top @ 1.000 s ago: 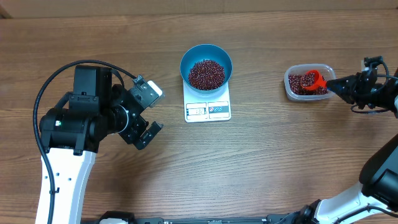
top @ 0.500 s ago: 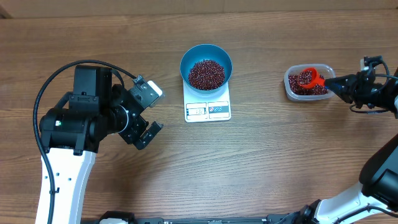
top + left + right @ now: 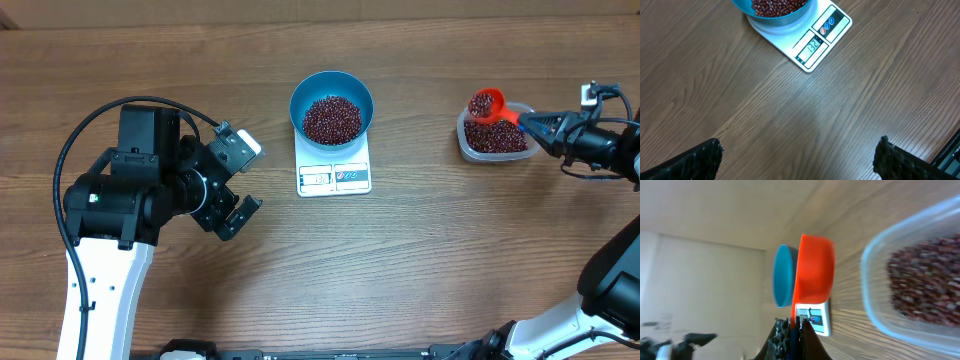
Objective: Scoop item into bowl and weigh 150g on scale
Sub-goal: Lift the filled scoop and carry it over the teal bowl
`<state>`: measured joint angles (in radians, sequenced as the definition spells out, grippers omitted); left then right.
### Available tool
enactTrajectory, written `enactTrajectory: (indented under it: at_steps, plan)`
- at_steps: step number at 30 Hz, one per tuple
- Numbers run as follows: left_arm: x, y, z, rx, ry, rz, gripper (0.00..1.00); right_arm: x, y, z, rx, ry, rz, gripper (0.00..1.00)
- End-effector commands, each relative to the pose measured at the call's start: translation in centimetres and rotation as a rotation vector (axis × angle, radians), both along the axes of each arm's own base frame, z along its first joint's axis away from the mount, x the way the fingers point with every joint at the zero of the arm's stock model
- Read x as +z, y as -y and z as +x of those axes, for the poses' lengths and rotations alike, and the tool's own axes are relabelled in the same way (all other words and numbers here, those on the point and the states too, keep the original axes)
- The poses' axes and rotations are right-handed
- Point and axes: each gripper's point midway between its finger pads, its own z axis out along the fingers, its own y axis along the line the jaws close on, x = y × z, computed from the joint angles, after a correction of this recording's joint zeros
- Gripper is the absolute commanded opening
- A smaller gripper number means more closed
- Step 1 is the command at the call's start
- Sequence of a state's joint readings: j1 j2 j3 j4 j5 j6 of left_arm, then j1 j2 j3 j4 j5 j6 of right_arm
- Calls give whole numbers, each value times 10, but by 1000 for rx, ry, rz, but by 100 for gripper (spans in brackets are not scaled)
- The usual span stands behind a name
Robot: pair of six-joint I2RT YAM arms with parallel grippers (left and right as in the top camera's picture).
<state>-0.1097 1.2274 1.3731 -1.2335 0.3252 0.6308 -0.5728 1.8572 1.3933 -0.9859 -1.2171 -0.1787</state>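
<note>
My right gripper (image 3: 528,121), clamped on the red cup (image 3: 500,109), has lifted beans (image 3: 483,102) from the tub (image 3: 490,156), bound for the bowl (image 3: 298,96); my left gripper (image 3: 240,175) idles open.

Seen from my remote station, the overhead view has the bench (image 3: 430,270) under bright, even, soft light, the grain crisp and the shadows faint. The left wrist view is equally sharp, with a pale sheen on the wood and the scale (image 3: 827,30) display legible. The right wrist view is badly blurred: the clear tub (image 3: 874,295) and the beans (image 3: 925,280) smear, but the orange cup (image 3: 812,275) stays fairly sharp.
</note>
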Motion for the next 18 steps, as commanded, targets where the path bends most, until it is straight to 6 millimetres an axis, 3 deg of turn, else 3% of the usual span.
enactTrajectory:
  at_steps: [1,18]
  plan:
    - [-2,0,0,6,-11,-3,100,27,-19,4,58,89,120,4]
    - [-2,1,0,6,-11,-3,100,32,-125,6,326,99,148,4]
